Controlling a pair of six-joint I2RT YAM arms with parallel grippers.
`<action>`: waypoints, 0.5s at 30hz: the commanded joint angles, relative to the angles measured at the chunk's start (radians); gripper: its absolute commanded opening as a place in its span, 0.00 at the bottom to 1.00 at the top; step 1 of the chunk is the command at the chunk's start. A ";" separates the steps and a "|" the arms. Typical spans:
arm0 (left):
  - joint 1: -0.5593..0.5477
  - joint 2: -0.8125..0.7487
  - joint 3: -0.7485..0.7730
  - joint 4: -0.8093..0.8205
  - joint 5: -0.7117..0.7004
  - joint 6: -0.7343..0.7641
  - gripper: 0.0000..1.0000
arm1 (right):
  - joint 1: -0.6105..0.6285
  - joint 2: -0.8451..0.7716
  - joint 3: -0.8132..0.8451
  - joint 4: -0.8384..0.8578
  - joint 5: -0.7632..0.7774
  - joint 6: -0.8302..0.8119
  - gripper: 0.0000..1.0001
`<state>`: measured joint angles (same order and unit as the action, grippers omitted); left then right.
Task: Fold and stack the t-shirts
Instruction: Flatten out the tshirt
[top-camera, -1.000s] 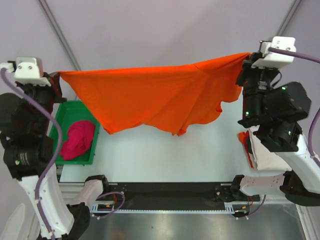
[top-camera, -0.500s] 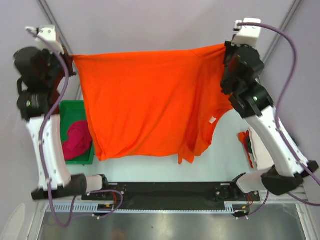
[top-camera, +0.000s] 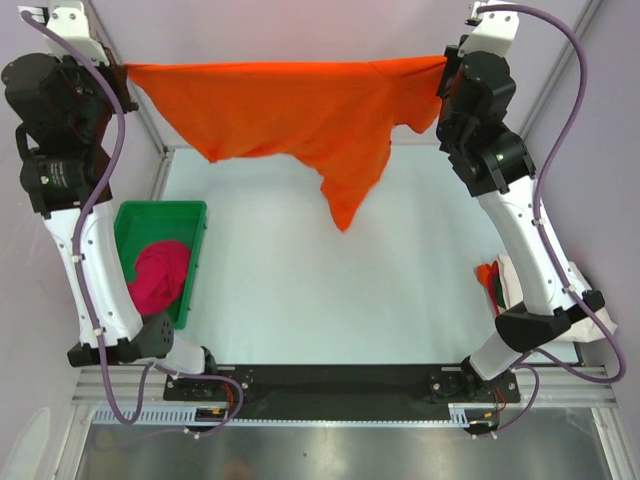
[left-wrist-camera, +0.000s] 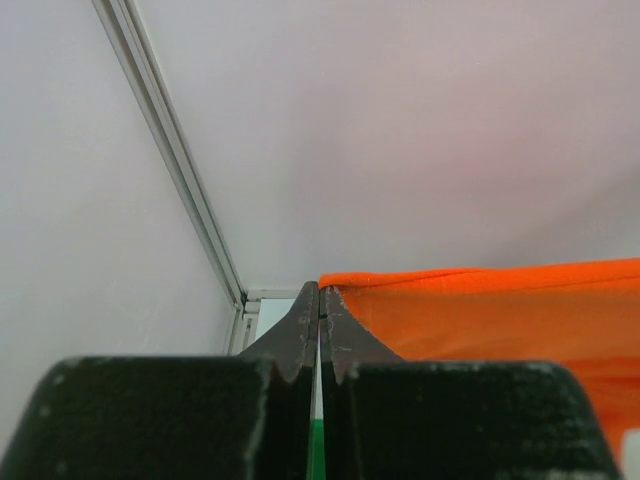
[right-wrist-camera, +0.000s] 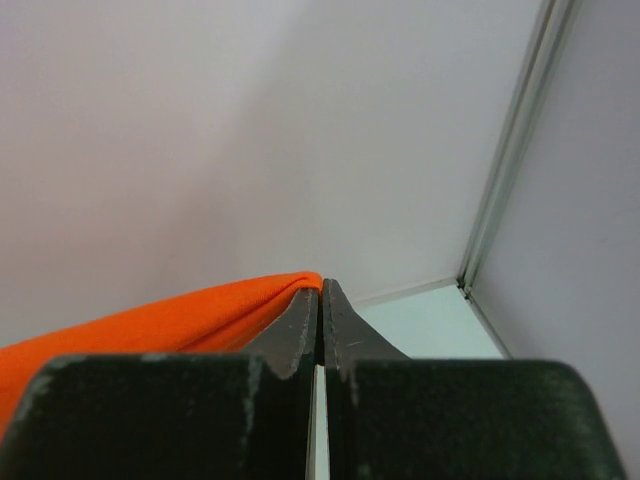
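Note:
The bright orange t-shirt (top-camera: 300, 110) hangs stretched high in the air between my two grippers at the far side of the table, its lower part drooping to a point. My left gripper (top-camera: 124, 70) is shut on its left corner; the cloth shows beside the tips in the left wrist view (left-wrist-camera: 480, 310). My right gripper (top-camera: 446, 62) is shut on its right corner, seen in the right wrist view (right-wrist-camera: 200, 315). The magenta-pink t-shirt (top-camera: 158, 277) lies crumpled in the green tray (top-camera: 190, 215). An off-white t-shirt (top-camera: 512, 275) lies at the right edge, partly hidden by my right arm.
The green tray stands at the left side of the white table (top-camera: 330, 290). Frame posts rise at the far left (top-camera: 150, 130) and far right corners. A bit of orange-red cloth (top-camera: 487, 275) lies under the off-white shirt at the right edge.
Both grippers have moved toward the far side, carrying the orange shirt back; it now hangs with less cloth spread toward the near side.

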<state>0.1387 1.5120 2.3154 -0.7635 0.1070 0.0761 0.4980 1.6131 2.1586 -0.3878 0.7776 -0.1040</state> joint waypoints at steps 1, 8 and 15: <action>0.016 -0.088 -0.100 0.033 -0.032 -0.018 0.00 | 0.042 -0.076 -0.035 0.013 0.075 -0.005 0.00; 0.016 -0.432 -0.496 0.089 0.023 -0.032 0.00 | 0.241 -0.388 -0.462 0.175 0.241 -0.108 0.00; 0.016 -0.645 -0.565 -0.005 0.057 -0.035 0.00 | 0.529 -0.591 -0.652 0.526 0.520 -0.431 0.00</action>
<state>0.1440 0.9627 1.7176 -0.7723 0.1394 0.0589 0.9173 1.1225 1.5257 -0.1997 1.0805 -0.3050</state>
